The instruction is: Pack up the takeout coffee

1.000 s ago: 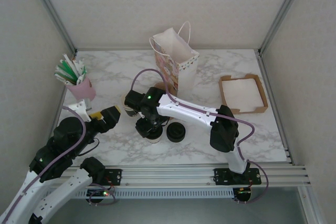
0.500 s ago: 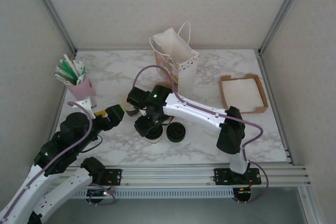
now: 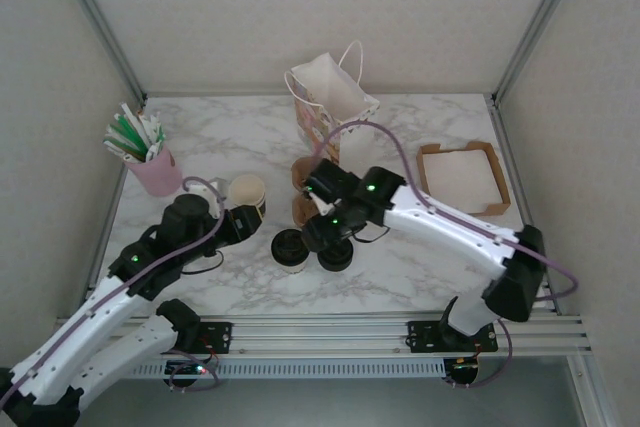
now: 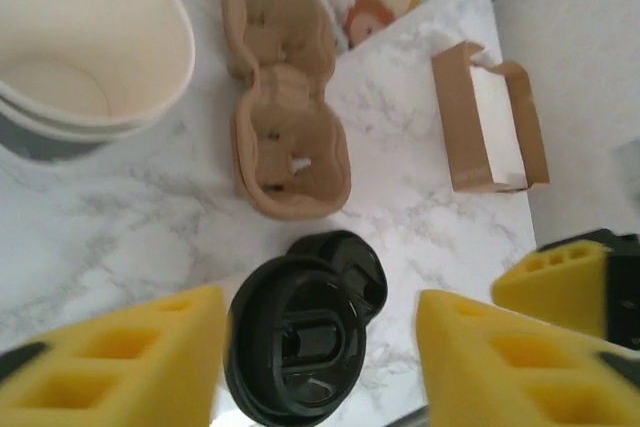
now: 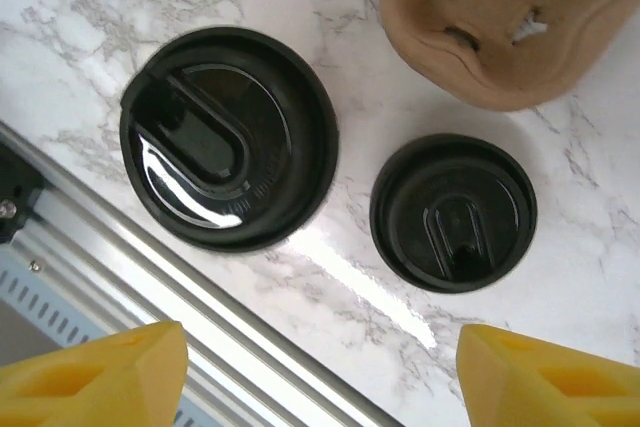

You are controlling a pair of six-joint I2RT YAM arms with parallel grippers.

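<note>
Finds the takeout coffee upright on the marble table, toward the near edge, black lid on. Has the left claw higher up and off to the left of it: yellow fingers apart, the cup neither flanked nor clamped. Has the right claw hanging above the same spot from the other side, fingers spread wide and holding nothing; in the right wrist view, the coffee's lid just ahead of one fingertip and a loose black lid ahead of the other. Shows that loose lid flat on the table just beside the coffee, on its right from above. Shows a brown pulp cup carrier just behind the pair, both wells empty, and a lidless paper cup left of the carrier, close by the left wrist. Farther back, shows a patterned paper bag standing open, a pink cup stuffed with green and white sticks at the far left, and a cardboard tray lined in white at the right, all well apart from the coffee
</note>
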